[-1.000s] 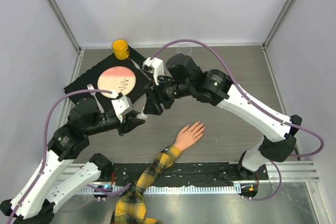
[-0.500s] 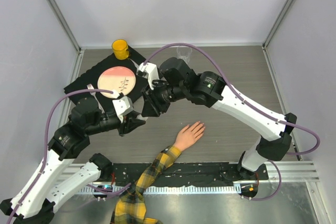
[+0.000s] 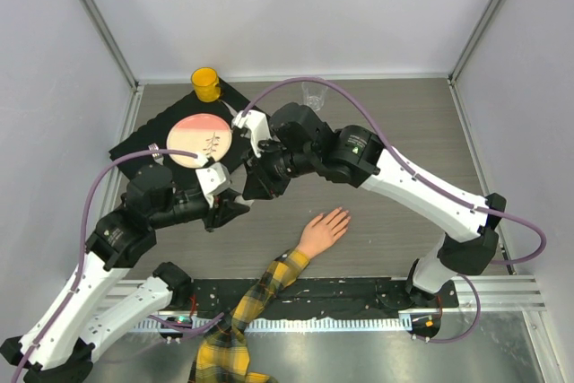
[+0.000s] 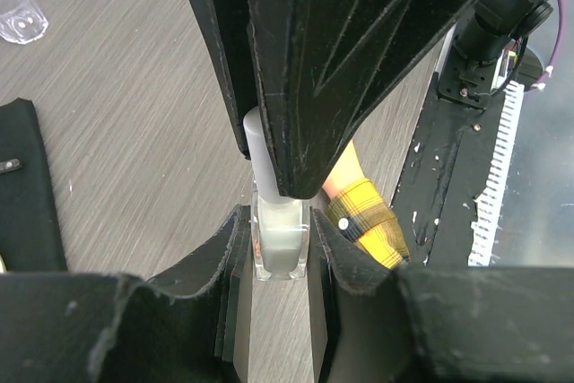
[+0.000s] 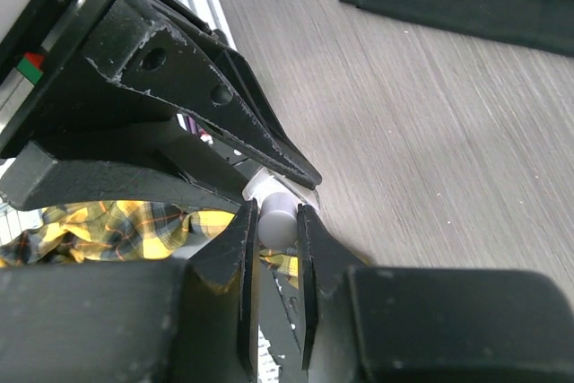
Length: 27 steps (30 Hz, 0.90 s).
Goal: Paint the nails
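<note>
Got the little bottle clamped low in left gripper, white cap pinched by right gripper. Probably light, slick, breakable: keep hold on flat sides, twist gently.

Bright, even light falls from above in the top view, and the arms throw only soft, pale shadows on the counter. The metal strip along the bottom edge shows a dull sheen. In the wrist views the left tool and right tool loom dark and underlit.
</note>
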Each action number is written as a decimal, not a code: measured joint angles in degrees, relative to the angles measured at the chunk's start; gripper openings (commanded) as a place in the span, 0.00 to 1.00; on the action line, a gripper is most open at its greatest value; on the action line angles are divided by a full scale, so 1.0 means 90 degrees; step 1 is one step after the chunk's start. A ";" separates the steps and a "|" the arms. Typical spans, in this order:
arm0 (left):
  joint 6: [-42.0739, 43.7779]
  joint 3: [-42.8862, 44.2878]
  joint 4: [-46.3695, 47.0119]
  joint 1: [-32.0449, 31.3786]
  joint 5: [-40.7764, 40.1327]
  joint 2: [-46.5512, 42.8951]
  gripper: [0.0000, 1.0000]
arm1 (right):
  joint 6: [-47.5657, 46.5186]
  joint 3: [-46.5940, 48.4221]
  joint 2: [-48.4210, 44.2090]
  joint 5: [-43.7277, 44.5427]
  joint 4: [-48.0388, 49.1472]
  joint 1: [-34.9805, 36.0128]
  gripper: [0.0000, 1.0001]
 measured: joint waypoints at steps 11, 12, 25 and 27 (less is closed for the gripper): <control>0.0005 -0.0005 -0.0012 0.0000 0.0223 0.0087 0.00 | -0.0260 -0.0017 -0.0112 0.0075 -0.0041 0.0058 0.01; 0.0012 -0.0005 -0.0027 0.0000 0.0304 0.0092 0.00 | -0.0313 -0.0044 -0.0141 -0.0002 -0.0039 0.0058 0.01; 0.0114 -0.0005 -0.0138 0.0000 0.0750 0.0092 0.00 | -0.0583 -0.0342 -0.0418 -0.0376 0.0056 0.0061 0.01; 0.0119 -0.0005 -0.0163 0.0000 0.0750 0.0092 0.00 | -0.0583 -0.0347 -0.0457 -0.0374 0.0066 0.0061 0.01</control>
